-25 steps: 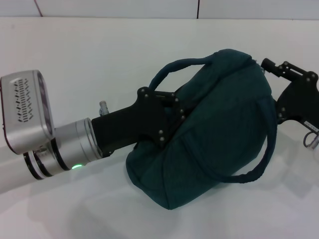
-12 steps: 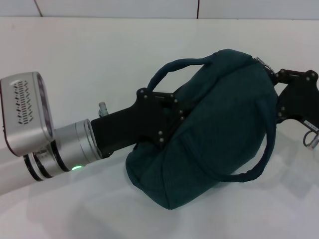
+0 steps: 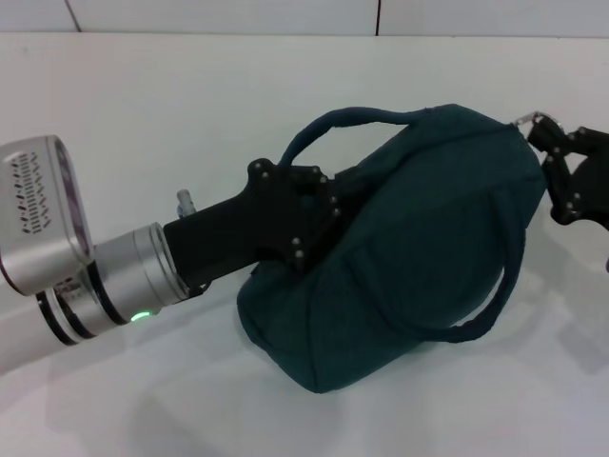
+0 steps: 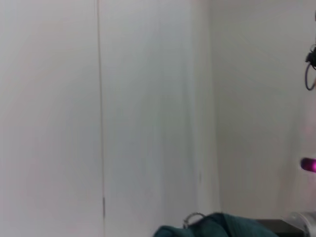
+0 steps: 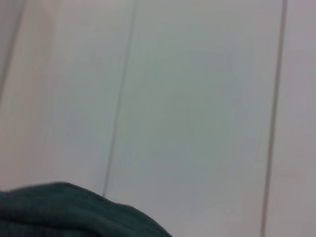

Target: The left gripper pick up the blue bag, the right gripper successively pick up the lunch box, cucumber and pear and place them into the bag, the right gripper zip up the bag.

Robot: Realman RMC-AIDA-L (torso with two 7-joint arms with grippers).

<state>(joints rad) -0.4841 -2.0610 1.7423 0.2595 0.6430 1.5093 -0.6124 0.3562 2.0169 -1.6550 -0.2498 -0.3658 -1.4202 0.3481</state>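
The blue bag [image 3: 419, 248] lies bulging on its side on the white counter [image 3: 171, 114], toward the right edge, with no open mouth showing. Compared with a second ago it has been tugged toward the right: its top end now reaches out to the right gripper [image 3: 550, 133], which has drawn back toward the right edge with the metal zip pull [image 3: 526, 119] at its fingertips. The fingers look narrow, pinched on the pull, though the contact itself is small and hard to confirm. I judge the zipping is at or near its end, since the pull sits at the bag's far end. The left gripper [image 3: 328, 205] presses into the bag's left side under the upper carry handle [image 3: 347, 124]; its fingers are buried in fabric, so I cannot tell their state. No lunch box, cucumber or pear shows; presumably they are inside. The lower handle [image 3: 485, 309] droops across the bag's front, obstructing nothing.
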